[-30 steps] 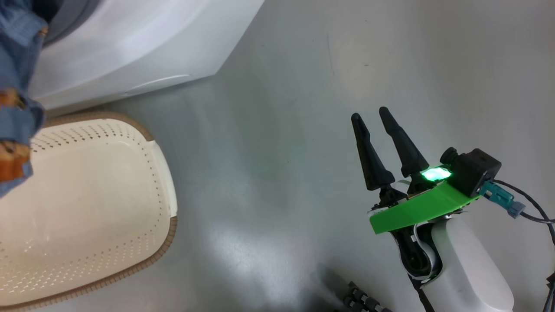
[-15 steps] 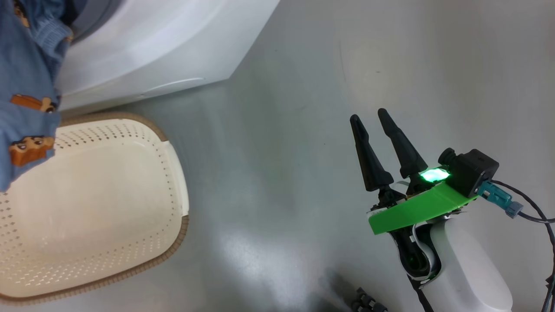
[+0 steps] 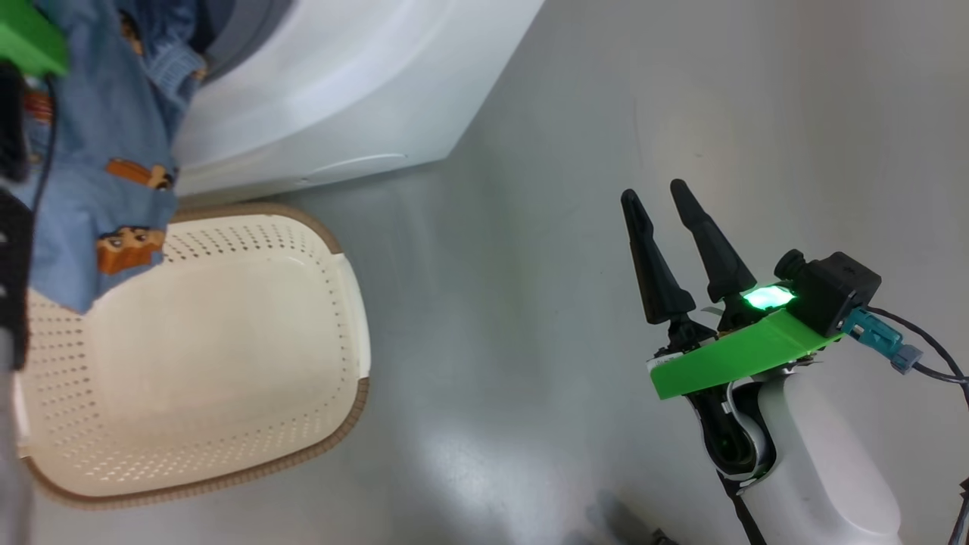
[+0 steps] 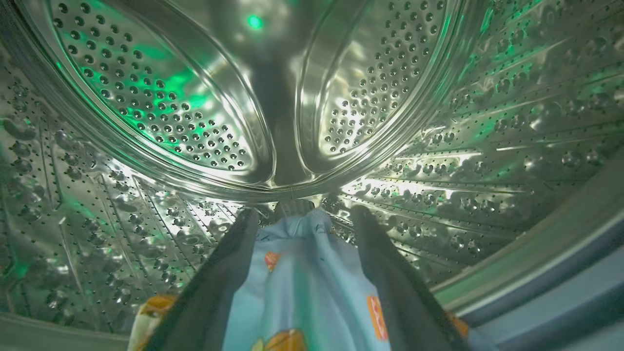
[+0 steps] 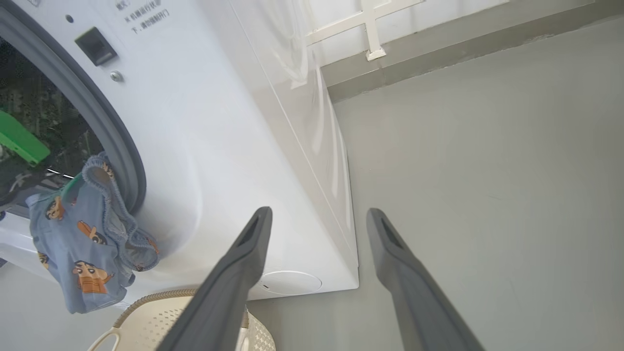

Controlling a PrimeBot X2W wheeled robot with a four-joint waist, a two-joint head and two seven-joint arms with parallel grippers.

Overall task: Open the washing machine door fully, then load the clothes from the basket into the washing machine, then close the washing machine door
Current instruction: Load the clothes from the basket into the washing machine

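Your left gripper is inside the washing machine, its two dark fingers spread wide and pointing at the back of the steel drum, a shiny shell of rounded pressed panels dotted with rows of small holes. The clothes lie in the gap between those fingers: soft, matte light-blue fabric with orange-brown cartoon prints, loose rather than pinched. In the right wrist view the same garment spills out of the drum mouth over the grey rubber seal, a ribbed knit edge curling at the top. Its long axis runs from the opening down the smooth, glossy white front of the machine, and its lower end hangs above the basket. The basket sits on the floor just in front of the machine, a cream plastic tub with rounded corners, rows of perforations in its walls and a brown woven-look rim; its inside is bare. Your right gripper hangs well apart from all of this over the dull grey floor, its tapered black fingers parted and holding nothing.
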